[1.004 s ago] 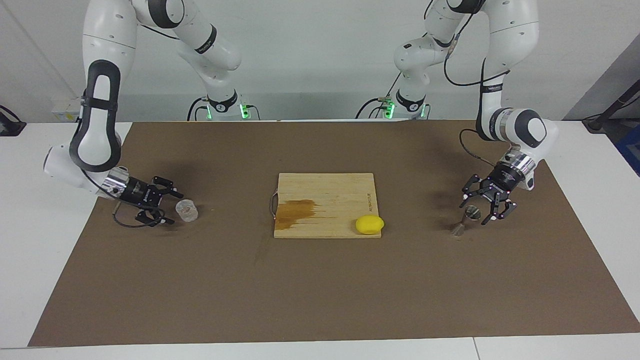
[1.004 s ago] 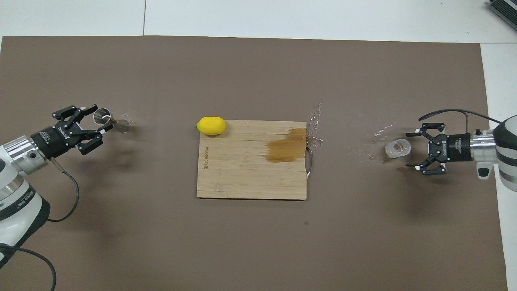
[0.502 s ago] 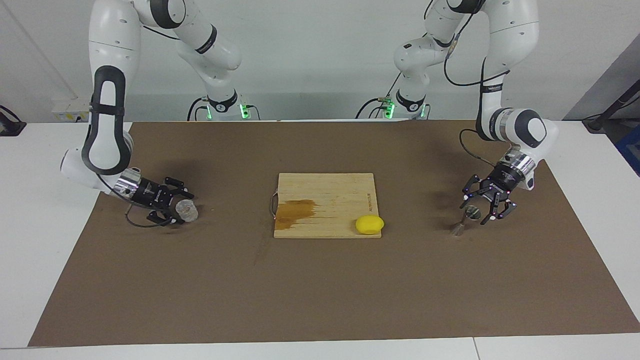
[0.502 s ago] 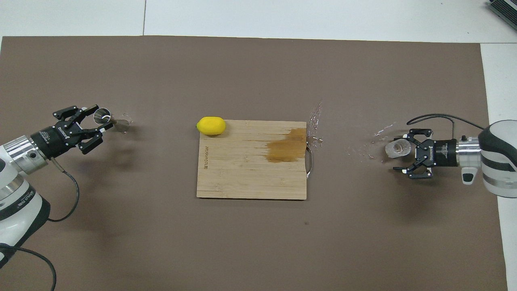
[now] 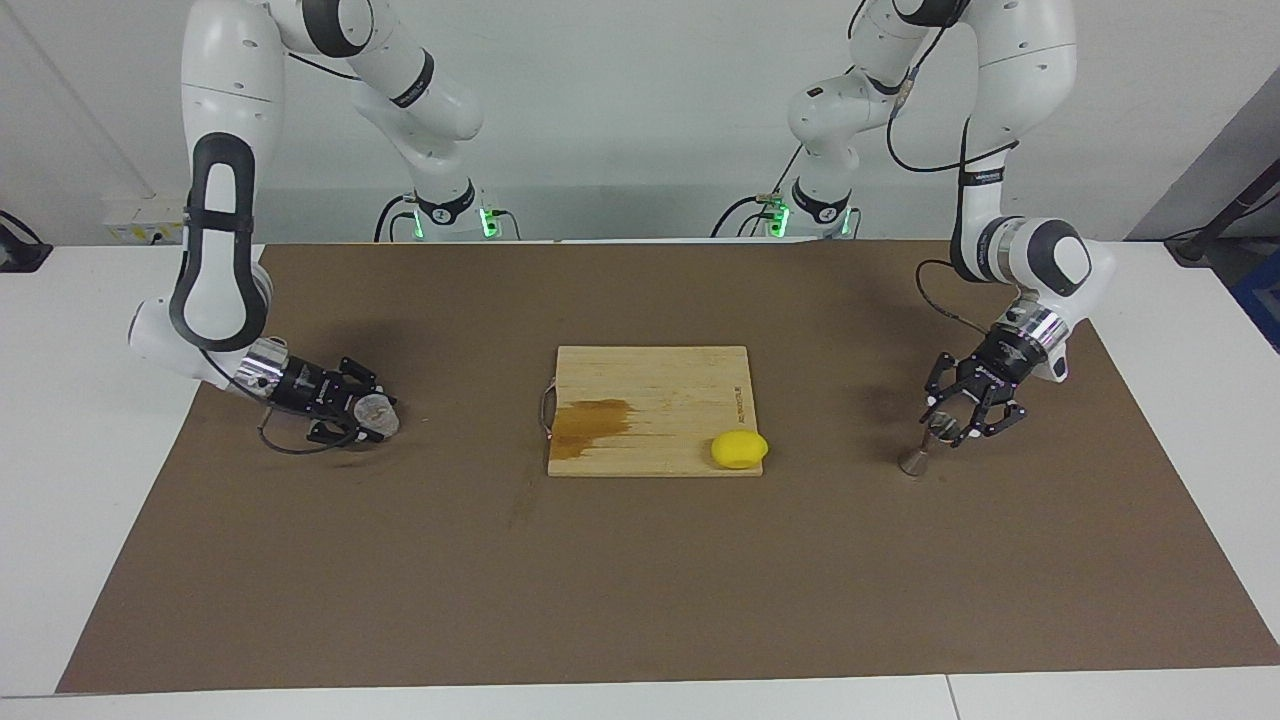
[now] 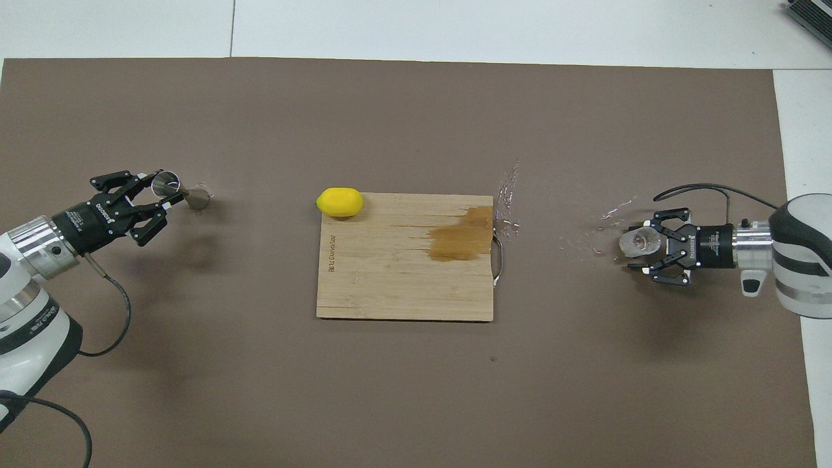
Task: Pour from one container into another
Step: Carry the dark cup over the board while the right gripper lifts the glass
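The clear cup (image 5: 381,409) (image 6: 637,241) stands on the brown mat at the right arm's end of the table. My right gripper (image 5: 371,416) (image 6: 642,246) lies low and level, closing on the cup from the side. At the left arm's end, the steel jigger (image 5: 921,452) (image 6: 184,193) has its foot on the mat. My left gripper (image 5: 944,431) (image 6: 158,191) comes down at a slant and is shut on the jigger's upper cone.
A wooden cutting board (image 5: 650,385) (image 6: 390,286) with a wet brown stain (image 6: 460,238) lies mid-table. A yellow lemon (image 5: 739,449) (image 6: 339,201) sits at the board's corner toward the left arm's end. Spilled droplets (image 6: 507,190) glisten on the mat between board and cup.
The right gripper slid forward around the cup and is closing on it. The left gripper's fingers closed on the jigger's upper cone.
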Robot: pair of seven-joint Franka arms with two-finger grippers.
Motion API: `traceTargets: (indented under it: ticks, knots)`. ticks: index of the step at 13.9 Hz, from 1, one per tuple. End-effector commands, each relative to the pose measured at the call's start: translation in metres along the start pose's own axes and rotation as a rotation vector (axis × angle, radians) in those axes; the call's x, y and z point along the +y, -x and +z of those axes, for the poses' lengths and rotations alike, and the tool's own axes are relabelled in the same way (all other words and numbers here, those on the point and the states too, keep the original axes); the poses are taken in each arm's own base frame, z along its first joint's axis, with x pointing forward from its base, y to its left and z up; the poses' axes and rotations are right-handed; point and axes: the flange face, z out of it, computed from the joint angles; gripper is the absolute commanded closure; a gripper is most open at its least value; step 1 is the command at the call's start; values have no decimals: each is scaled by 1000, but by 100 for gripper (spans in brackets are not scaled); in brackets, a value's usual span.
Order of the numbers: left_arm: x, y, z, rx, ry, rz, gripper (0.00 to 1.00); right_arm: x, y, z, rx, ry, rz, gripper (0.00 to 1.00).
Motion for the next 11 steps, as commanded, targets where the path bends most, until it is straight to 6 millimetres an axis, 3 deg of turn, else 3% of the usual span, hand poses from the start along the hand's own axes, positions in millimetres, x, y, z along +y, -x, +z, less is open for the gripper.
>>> traceTargets:
  ticks: [1, 4, 8, 11]
  knots:
    - [-7, 48, 32, -75, -80, 71, 100, 5, 2, -1, -5, -32, -16, 79]
    - [-41, 87, 69, -94, -163, 120, 100, 1, 3, -5, -3, -39, -19, 81]
    - [-112, 137, 140, -111, -301, 168, 100, -4, 14, -15, 9, -54, -42, 82]
    - [-172, 155, 198, -90, -302, 107, 100, -6, 24, -21, 13, -65, -51, 82]
